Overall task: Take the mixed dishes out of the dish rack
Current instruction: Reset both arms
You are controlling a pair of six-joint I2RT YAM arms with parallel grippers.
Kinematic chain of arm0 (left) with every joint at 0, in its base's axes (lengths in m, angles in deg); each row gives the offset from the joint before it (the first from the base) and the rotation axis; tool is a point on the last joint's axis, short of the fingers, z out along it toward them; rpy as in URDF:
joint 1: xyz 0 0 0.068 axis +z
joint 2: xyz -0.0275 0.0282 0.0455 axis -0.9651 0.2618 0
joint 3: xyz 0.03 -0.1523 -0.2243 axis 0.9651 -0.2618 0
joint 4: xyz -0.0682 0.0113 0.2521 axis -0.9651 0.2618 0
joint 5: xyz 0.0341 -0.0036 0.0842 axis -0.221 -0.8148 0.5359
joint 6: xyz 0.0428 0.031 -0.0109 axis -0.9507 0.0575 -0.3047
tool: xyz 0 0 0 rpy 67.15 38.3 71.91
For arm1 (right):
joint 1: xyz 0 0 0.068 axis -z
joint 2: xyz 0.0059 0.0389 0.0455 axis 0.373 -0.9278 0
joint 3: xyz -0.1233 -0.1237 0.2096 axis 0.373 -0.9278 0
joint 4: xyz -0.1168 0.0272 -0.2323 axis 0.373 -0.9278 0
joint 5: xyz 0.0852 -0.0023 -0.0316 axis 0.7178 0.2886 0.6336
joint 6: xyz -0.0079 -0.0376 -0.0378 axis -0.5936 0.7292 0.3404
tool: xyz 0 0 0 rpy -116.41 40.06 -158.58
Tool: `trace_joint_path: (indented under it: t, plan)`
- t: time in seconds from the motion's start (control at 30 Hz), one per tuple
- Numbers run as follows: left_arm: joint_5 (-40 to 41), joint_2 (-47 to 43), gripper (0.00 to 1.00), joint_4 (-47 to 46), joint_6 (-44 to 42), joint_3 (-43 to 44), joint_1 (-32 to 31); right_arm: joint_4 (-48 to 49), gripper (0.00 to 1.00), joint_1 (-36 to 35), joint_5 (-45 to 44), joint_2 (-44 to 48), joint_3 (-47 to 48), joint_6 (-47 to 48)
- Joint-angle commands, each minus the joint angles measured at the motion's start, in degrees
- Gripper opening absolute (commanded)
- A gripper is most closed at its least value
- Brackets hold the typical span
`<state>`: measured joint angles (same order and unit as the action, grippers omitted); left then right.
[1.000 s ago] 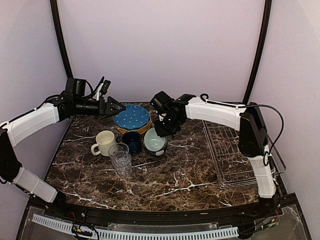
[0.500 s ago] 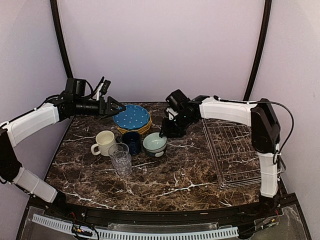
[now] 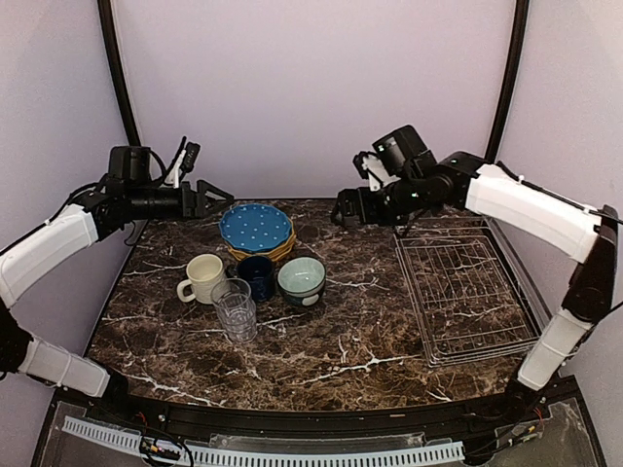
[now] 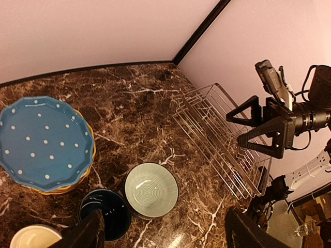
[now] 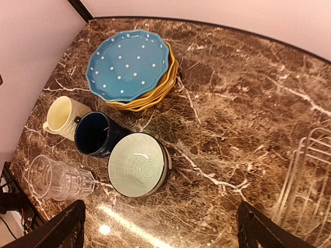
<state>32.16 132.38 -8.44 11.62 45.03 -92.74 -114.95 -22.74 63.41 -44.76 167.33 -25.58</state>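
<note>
The silver wire dish rack [image 3: 467, 297] lies at the right of the table, and I see no dish in it. The dishes stand left of centre. A blue dotted plate [image 3: 255, 227] tops the yellow plates [image 5: 155, 95]. In front of them are a cream mug [image 3: 202, 276], a dark blue cup [image 3: 257, 274], a pale teal bowl [image 3: 302, 278] and a clear glass tumbler [image 3: 235, 309]. My right gripper [image 3: 346, 211] hangs open and empty, high behind the bowl [image 5: 138, 164]. My left gripper [image 3: 216, 192] is open and empty above the table's back left, over the plates.
The purple back wall and black corner posts close in the table at the rear. The rack's raised wire side [image 4: 222, 139] stands between the dishes and the right edge. Brown marble shows between the bowl and the rack.
My right gripper opened, let go of the teal bowl, then rose and drew back to the right. The bowl now stands alone beside the blue cup. The left gripper lifted slightly.
</note>
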Motion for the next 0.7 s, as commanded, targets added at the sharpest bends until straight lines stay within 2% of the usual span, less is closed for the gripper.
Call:
trace_joint_path:
  t: [0.0,0.2,0.37,0.67]
  plan:
    - [7.51,-10.40,0.80,1.60,-2.92,0.80,-0.19,-0.55,0.99,0.26,-8.74,13.35,-5.12,7.22]
    - [22.02,-21.56,0.83,5.41,-4.30,4.89,-0.19,5.48,0.99,0.26,-11.68,31.68,-12.85,15.03]
    - [27.88,-27.81,0.88,4.86,-3.68,7.70,-0.19,10.26,0.99,0.26,-11.81,42.24,-15.47,20.47]
    - [32.41,-33.38,0.90,4.78,-3.77,10.97,-0.16,14.05,0.99,0.26,-11.38,48.68,-14.18,25.58]
